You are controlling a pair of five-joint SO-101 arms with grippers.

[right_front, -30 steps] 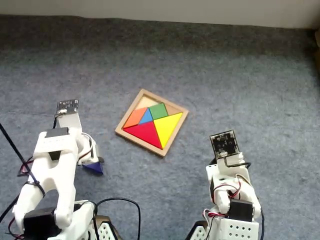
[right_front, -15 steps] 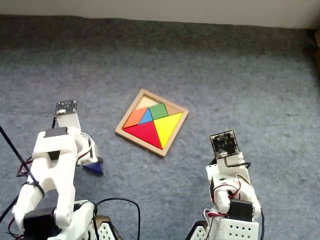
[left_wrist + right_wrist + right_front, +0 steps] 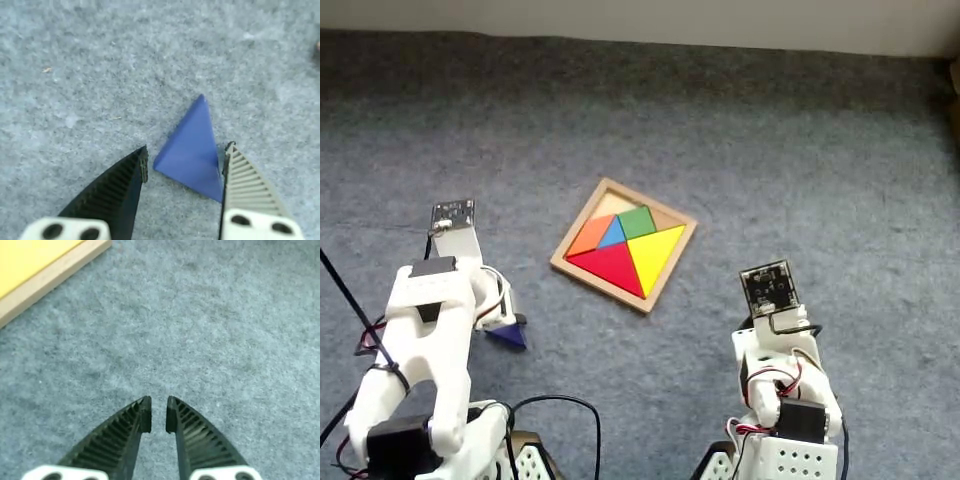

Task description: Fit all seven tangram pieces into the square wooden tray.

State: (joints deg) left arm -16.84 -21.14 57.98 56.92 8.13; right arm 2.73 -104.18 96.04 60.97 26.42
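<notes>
Left gripper (image 3: 186, 148) stands wide open on the grey carpet (image 3: 800, 150), its black and pale fingers either side of a loose blue triangle (image 3: 194, 160). The pale fingertip sits just beside one edge of the triangle; contact cannot be made out. In the high view, the triangle lies beside the left arm, well apart from the square wooden tray (image 3: 598, 284). The tray sits between the two arms and holds red (image 3: 613, 265), yellow (image 3: 655, 255), green (image 3: 638, 221), orange (image 3: 588, 237) and small blue (image 3: 612, 235) pieces. Right gripper (image 3: 158, 412) hangs over bare carpet near the tray's yellow corner, fingers almost together, a thin gap between them, gripping nothing.
</notes>
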